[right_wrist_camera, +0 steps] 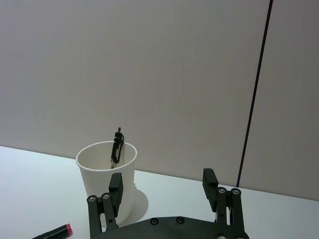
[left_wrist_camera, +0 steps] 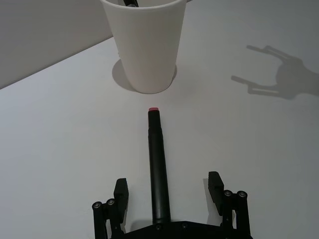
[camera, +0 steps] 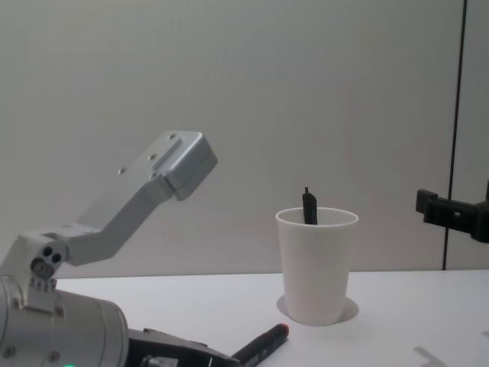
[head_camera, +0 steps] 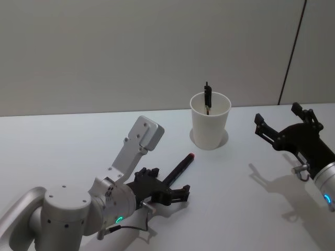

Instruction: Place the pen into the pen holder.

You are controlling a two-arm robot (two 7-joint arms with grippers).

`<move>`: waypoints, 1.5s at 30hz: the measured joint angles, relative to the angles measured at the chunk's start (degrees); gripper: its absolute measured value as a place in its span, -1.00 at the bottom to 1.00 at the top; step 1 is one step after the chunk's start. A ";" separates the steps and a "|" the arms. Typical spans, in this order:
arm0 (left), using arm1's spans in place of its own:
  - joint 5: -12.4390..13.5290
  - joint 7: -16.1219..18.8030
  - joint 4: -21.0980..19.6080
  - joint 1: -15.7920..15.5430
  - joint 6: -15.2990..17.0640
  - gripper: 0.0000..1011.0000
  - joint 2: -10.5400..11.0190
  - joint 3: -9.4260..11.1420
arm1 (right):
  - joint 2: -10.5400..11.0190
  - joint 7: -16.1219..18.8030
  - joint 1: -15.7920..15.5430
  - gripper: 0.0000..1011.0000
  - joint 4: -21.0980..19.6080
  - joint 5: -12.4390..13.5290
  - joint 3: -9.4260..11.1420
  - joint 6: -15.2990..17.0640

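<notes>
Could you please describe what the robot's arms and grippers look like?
The left arm and right arm are smooth silver-grey with rounded housings; the left carries a boxy grey bracket. The left wrist shows a small green light, the right a blue one. The left gripper and right gripper are matte black, each with two fingers on screw-pinned linkages. A thin dark cable runs by the left wrist.

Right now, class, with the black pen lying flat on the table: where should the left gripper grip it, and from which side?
The pen lies flat, its red end pointing at the white cup. The open left gripper straddles its rear, so probably grip the straight barrel there, closing across its width and coming from the robot's side. The right gripper hovers aside.
</notes>
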 joint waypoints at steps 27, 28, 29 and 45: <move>0.15 0.19 0.20 0.02 0.12 0.98 -0.25 -0.08 | 0.00 0.00 0.00 0.98 0.00 0.00 0.00 0.00; 0.13 0.23 0.23 0.01 0.13 0.98 -0.28 -0.08 | 0.00 0.00 0.00 0.98 0.00 0.00 0.00 0.00; 0.11 0.25 0.25 0.01 0.13 0.98 -0.29 -0.09 | 0.00 0.00 0.00 0.98 0.00 0.00 0.00 0.00; 0.01 0.42 0.41 -0.06 0.23 0.88 -0.42 -0.17 | 0.00 0.00 0.00 0.98 0.00 0.00 0.00 0.00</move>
